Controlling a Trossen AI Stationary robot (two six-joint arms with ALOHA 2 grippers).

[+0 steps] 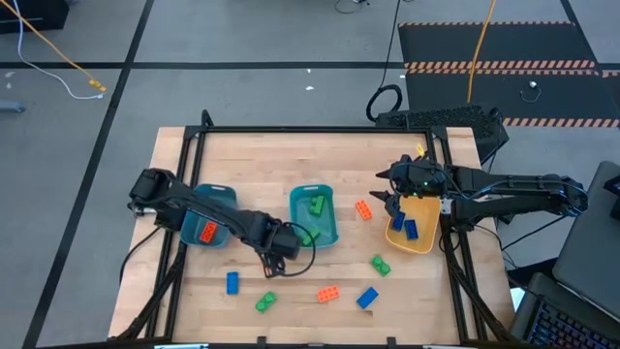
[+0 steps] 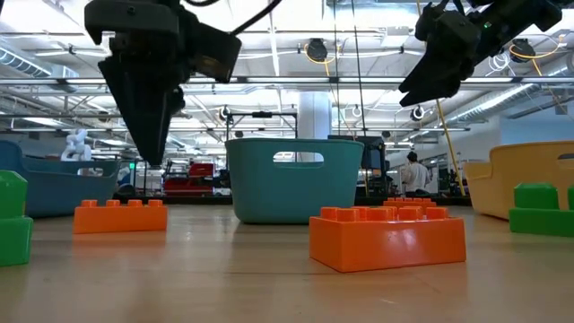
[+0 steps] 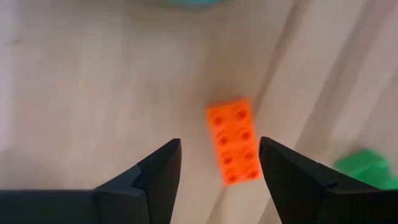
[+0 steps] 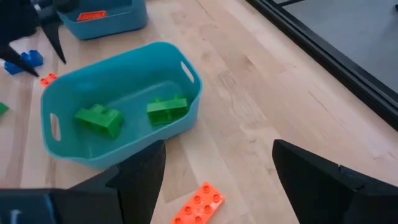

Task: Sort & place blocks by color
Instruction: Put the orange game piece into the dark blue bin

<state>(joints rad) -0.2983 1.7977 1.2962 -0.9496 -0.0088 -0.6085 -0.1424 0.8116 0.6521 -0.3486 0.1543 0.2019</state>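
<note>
My left gripper [image 1: 291, 244] is open and points down over an orange block [image 3: 233, 142]. In the left wrist view its fingers stand on either side of the block. In the low view the tips [image 2: 151, 157] hang above the block [image 2: 119, 215]. My right gripper [image 1: 390, 199] is open and empty. It hovers between the yellow bowl [image 1: 412, 238] and the middle teal bin [image 1: 313, 215], near another orange block [image 4: 199, 208]. More blocks lie flat on the table: orange [image 1: 328, 294], green [image 1: 380, 264], blue [image 1: 367, 298], green [image 1: 265, 302] and blue [image 1: 232, 282].
The left teal bin [image 1: 208, 225] holds one orange block. The middle bin [image 4: 118, 93] holds two green blocks, and the bowl holds blue ones. A black frame [image 1: 310, 129] runs round the table's edges. Bare wood lies along the far edge of the table.
</note>
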